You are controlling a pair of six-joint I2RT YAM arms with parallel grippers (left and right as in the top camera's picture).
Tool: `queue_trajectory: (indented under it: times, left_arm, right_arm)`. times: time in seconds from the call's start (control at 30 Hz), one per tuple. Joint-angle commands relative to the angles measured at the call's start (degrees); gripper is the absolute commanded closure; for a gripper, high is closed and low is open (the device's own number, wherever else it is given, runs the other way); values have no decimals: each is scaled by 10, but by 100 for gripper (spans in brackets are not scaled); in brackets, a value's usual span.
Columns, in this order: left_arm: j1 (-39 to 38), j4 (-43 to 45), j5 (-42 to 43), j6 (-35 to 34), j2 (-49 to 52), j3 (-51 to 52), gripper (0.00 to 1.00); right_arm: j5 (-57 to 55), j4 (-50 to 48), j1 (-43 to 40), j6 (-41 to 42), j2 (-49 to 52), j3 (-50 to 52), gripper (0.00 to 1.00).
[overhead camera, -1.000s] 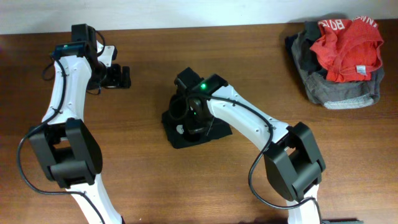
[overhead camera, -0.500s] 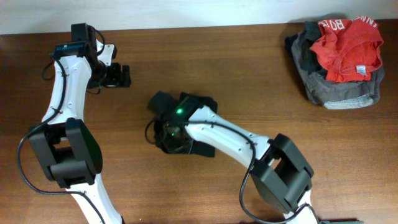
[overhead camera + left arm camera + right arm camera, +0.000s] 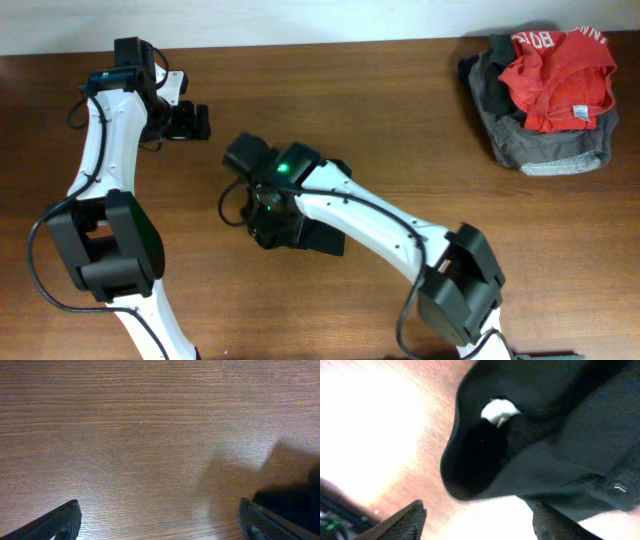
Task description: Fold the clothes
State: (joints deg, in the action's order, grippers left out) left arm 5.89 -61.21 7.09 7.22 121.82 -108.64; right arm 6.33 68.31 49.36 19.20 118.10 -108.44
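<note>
hovering over the bunched black garment (image 3: 555, 445), the right gripper (image 3: 480, 510) spreads its fingers wide, the fabric directly beneath and its white label (image 3: 499, 411) just ahead, likely hunting an edge to fold. the left gripper (image 3: 160, 517), even wider, waits above the wooden table (image 3: 150, 435), the garment well off to its side.

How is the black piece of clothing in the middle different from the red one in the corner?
The black garment is plain with one small white mark; the red garment carries white lettering. The black garment lies alone on the table; the red garment sits on a grey garment. Both are crumpled, unfolded.
</note>
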Motion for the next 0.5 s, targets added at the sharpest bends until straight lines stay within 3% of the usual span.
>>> queue_trajectory:
  times: [0.0, 0.07, 0.1, 0.2, 0.27, 0.3, 0.47]
  left_arm:
    - [-2, 1, 6, -5, 3, -1, 1]
    - [-2, 1, 6, -5, 3, -2, 1]
    - [-2, 2, 6, -5, 3, -2, 1]
    - [-2, 2, 6, -5, 3, -1, 1]
    - [-2, 3, 6, -5, 3, -2, 1]
    - [-2, 4, 6, -5, 3, -1, 1]
    - [-2, 4, 6, -5, 3, -2, 1]
  right_arm:
    - [-39, 26, -35, 21, -40, -44, 26]
    - [-40, 36, -64, 29, -42, -45, 27]
    - [-40, 41, -80, 37, -41, -43, 32]
    - [-33, 39, -125, 56, -37, -14, 75]
    - [-15, 25, -149, 55, -33, 12, 91]
    - [-3, 12, -158, 55, -32, 29, 96]
    - [74, -90, -174, 51, -31, 131, 96]
